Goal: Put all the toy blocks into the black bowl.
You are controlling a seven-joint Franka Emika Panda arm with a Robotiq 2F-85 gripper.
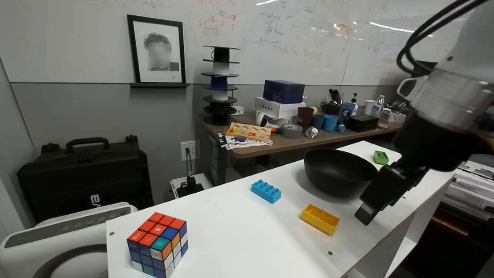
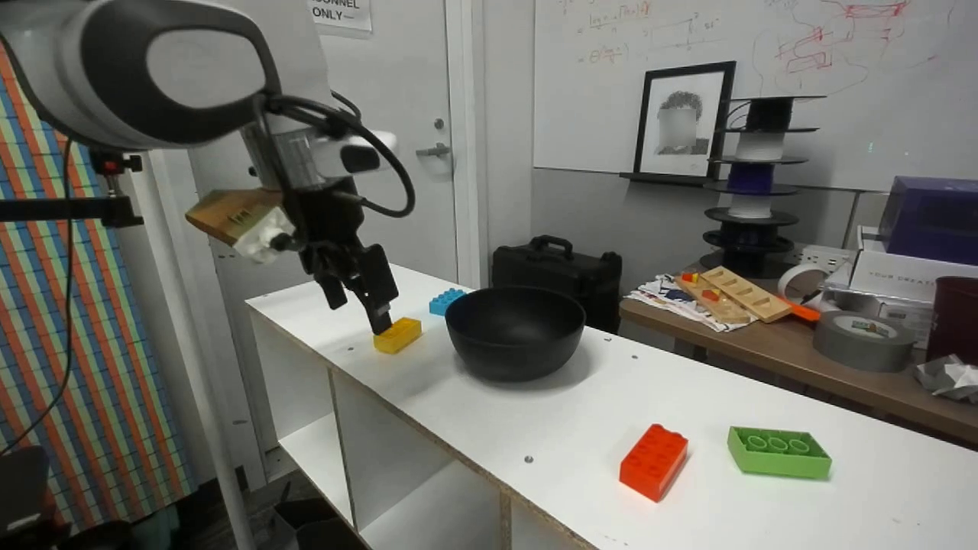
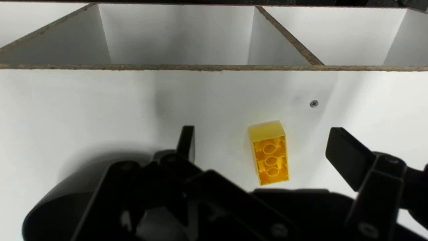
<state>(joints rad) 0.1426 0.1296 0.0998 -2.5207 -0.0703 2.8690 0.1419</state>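
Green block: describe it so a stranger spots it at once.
On the white shelf top, find the black bowl. In an exterior view, the green block lies to its right, past the red block. Unlike that studs-up neighbour, it shows its hollow underside.

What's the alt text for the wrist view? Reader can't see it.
Open black Robotiq gripper framing a yellow toy brick that lies hollow side up on a white shelf top, with a gap on either side of it. A black bowl is at lower left, partly hidden by the gripper. Open shelf compartments run along the top of the picture.
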